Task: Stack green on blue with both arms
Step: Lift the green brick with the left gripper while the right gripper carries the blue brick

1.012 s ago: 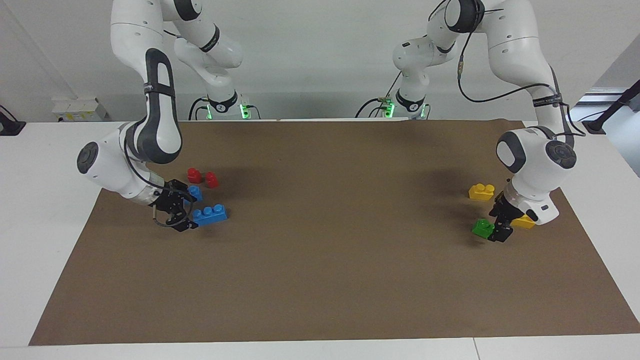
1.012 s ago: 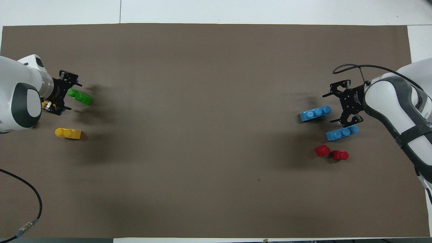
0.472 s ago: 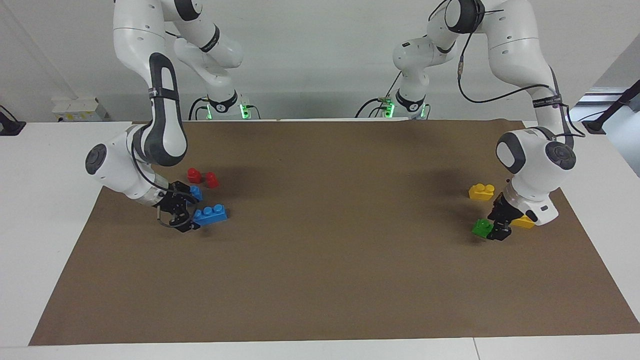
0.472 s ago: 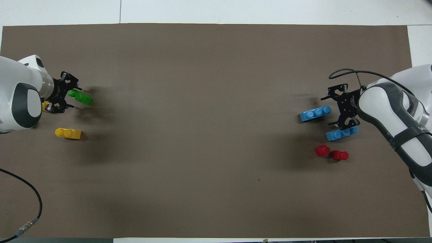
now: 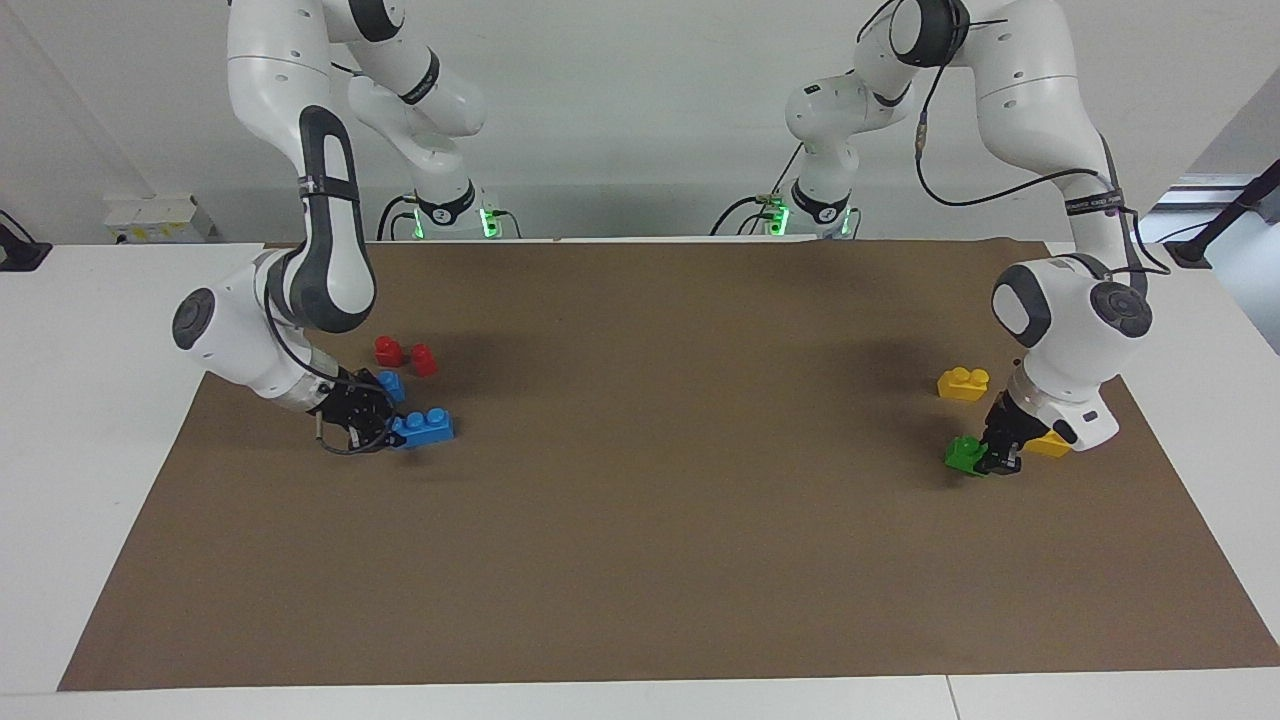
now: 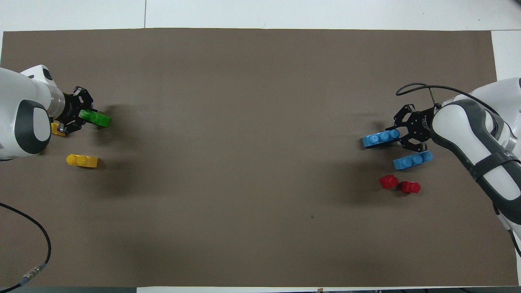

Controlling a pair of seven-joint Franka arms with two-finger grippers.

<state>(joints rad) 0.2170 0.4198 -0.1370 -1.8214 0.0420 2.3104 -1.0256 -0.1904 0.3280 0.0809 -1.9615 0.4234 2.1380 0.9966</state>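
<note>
Green brick [image 6: 96, 118]: small, bright green, at the left arm's end of the brown mat [image 6: 244, 162].
Blue brick [image 6: 380, 138]: long, three round bumps, at the right arm's end.
Count: one green seen, two blue, two red blocks [image 6: 399, 184], two yellow bricks [image 5: 964, 383].
Left gripper [image 6: 79, 117]: squeezing the green brick.
Right gripper [image 6: 401, 133]: closing on the blue brick farther from the robots.

No text, label, brand, number or sign can be read on anything here.
</note>
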